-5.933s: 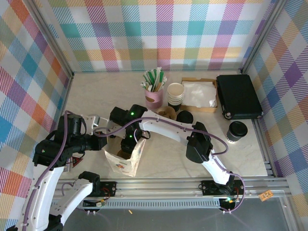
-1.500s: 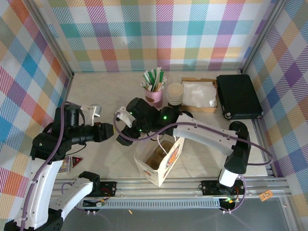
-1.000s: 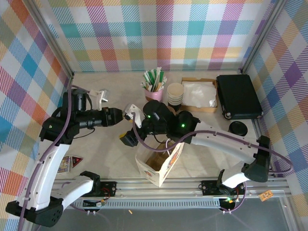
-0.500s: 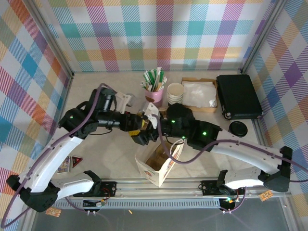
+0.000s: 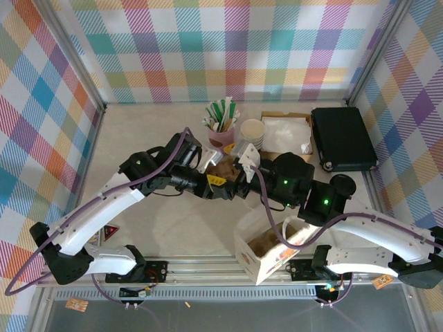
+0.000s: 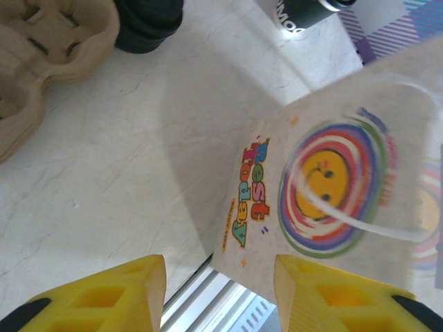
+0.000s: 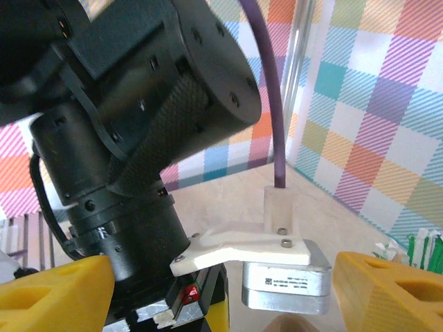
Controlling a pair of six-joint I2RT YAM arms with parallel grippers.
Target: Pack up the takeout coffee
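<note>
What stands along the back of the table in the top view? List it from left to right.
pink cup of stirrers → stack of cream cups → cardboard box of napkins → black case

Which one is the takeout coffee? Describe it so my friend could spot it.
Find the big black case at the far right of the table. Just on its near side stands the takeout coffee. It is a single cup capped with a round black lid, unlike the lidless cream cups farther left.
</note>
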